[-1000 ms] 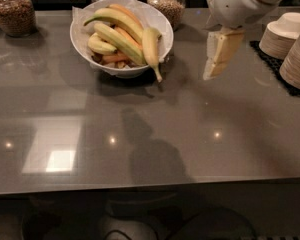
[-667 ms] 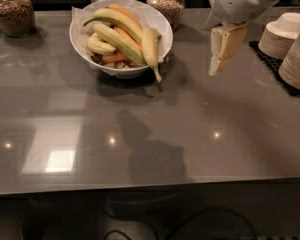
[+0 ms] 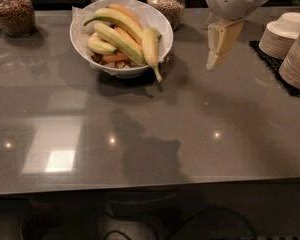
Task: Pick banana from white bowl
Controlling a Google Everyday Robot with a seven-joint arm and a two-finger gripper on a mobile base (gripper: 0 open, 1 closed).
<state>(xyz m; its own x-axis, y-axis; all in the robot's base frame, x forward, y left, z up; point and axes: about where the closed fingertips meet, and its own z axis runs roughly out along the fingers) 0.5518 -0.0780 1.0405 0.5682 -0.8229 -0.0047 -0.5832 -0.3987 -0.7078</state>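
Observation:
The white bowl [image 3: 122, 72] stands at the back left of the grey counter. It holds several bananas. The plump, evenly yellow banana [image 3: 149, 45] lies at the bowl's right side, its long thin stem hanging over the rim toward the front. Longer curved green-tipped bananas [image 3: 115, 20] and a short pale one [image 3: 101, 45] lie to its left. My gripper [image 3: 210, 64] hangs from the white arm above the counter, to the right of the bowl and apart from it, pointing down and a little left. It holds nothing that I can see.
Stacks of beige paper bowls [image 3: 285, 36] sit on a black mat at the right edge. Glass jars of grain stand at the back: one at the far left [image 3: 11, 11], two behind the bowl [image 3: 167, 3]. The grey counter [image 3: 150, 134] reaches to the front edge.
The gripper has risen a little and stayed to the right of the bowl. The bowl and bananas have not moved.

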